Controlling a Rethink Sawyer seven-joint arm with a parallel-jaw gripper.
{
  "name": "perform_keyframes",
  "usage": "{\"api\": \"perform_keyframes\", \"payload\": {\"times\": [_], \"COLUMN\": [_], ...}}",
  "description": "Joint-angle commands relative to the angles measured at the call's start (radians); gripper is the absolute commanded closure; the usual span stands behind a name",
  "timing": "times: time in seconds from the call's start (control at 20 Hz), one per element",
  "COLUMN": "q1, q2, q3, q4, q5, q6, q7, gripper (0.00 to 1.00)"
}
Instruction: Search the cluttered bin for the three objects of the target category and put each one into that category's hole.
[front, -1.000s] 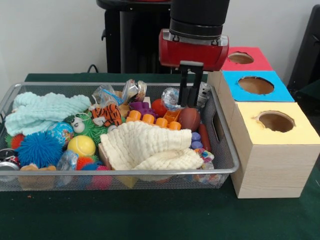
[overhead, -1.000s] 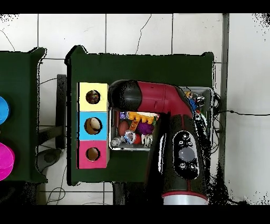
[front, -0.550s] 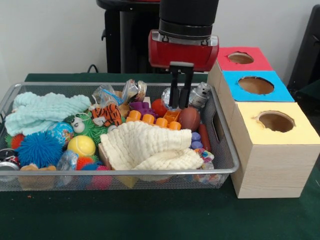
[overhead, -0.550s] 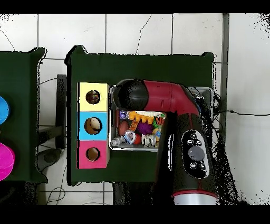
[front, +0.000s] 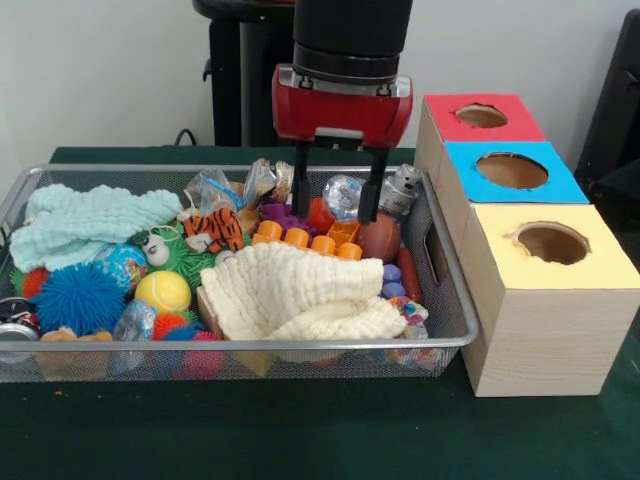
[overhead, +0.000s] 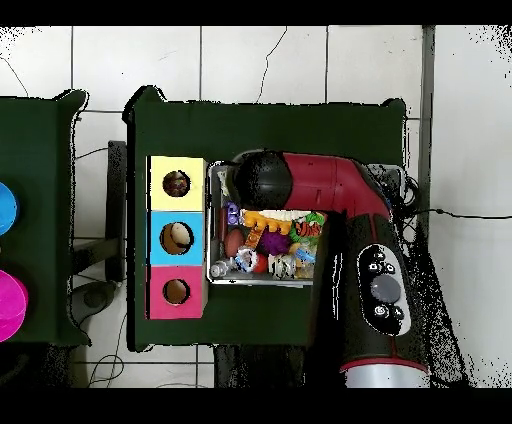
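My gripper (front: 334, 208) hangs open over the far right part of the wire bin (front: 240, 346). Its fingers straddle a clear crinkly ball (front: 342, 193) and hold nothing. A silver object (front: 401, 189) lies just right of the fingers, and a brown football (front: 378, 238) sits below them. Orange blocks (front: 306, 238), a purple block (front: 279, 213) and a tiger toy (front: 213, 230) lie to the left. In the overhead view the red arm (overhead: 330, 190) covers much of the bin and hides the gripper.
Three boxes with holes stand right of the bin: red (front: 481, 116), blue (front: 511, 171), yellow (front: 551, 244). A cream cloth (front: 295, 290), a mint cloth (front: 90, 220), a blue spiky ball (front: 78, 297) and a yellow tennis ball (front: 163, 291) fill the rest of the bin.
In the front view the gripper has moved left from over the football to the clear ball. Its fingers, together before, now stand apart.
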Motion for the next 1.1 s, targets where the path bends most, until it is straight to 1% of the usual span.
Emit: {"api": "perform_keyframes", "payload": {"times": [0.05, 0.15, 0.25, 0.4, 0.45, 0.55, 0.85, 1.1], "q1": [-0.028, -0.036, -0.038, -0.049, -0.057, -0.065, -0.084, -0.095], "q2": [0.018, 0.024, 0.032, 0.057, 0.06, 0.074, 0.075, 0.074], "q3": [0.11, 0.129, 0.135, 0.14, 0.144, 0.149, 0.154, 0.151], "q4": [0.067, 0.062, 0.075, 0.084, 0.1, 0.102, 0.121, 0.158], "q5": [-0.055, -0.068, -0.076, -0.114, -0.127, -0.148, -0.193, -0.23], "q6": [-0.019, -0.051, -0.074, -0.157, -0.192, -0.232, -0.258, -0.288], "q7": [-0.104, -0.114, -0.098, -0.08, -0.075, -0.069, -0.079, -0.068], "gripper": [0.0, 0.0, 0.0, 0.0, 0.0, 0.0, 0.0, 0.0]}}
